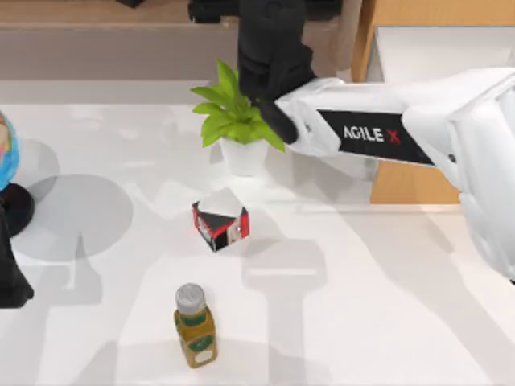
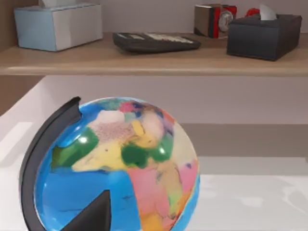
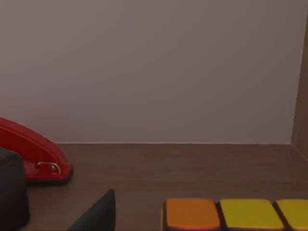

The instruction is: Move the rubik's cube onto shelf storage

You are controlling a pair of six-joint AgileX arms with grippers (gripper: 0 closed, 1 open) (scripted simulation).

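The rubik's cube [image 3: 236,214] rests on the brown board of the shelf storage [image 3: 192,166], showing one orange and two yellow squares along its near row. My right gripper [image 1: 269,56] reaches over the shelf storage [image 1: 96,12] at the back of the table. It is open: one dark fingertip [image 3: 96,214] stands beside the cube with a gap between them. My left gripper [image 1: 10,281] is parked at the table's left edge, open, with a fingertip [image 2: 91,214] in front of the globe.
A red stapler [image 3: 33,154] lies on the shelf beside the cube. On the table stand a potted plant [image 1: 233,112], a red-black-white box [image 1: 220,223], a bottle [image 1: 195,326] and a globe [image 2: 120,168]. An orange-tan cabinet [image 1: 410,181] is at the right.
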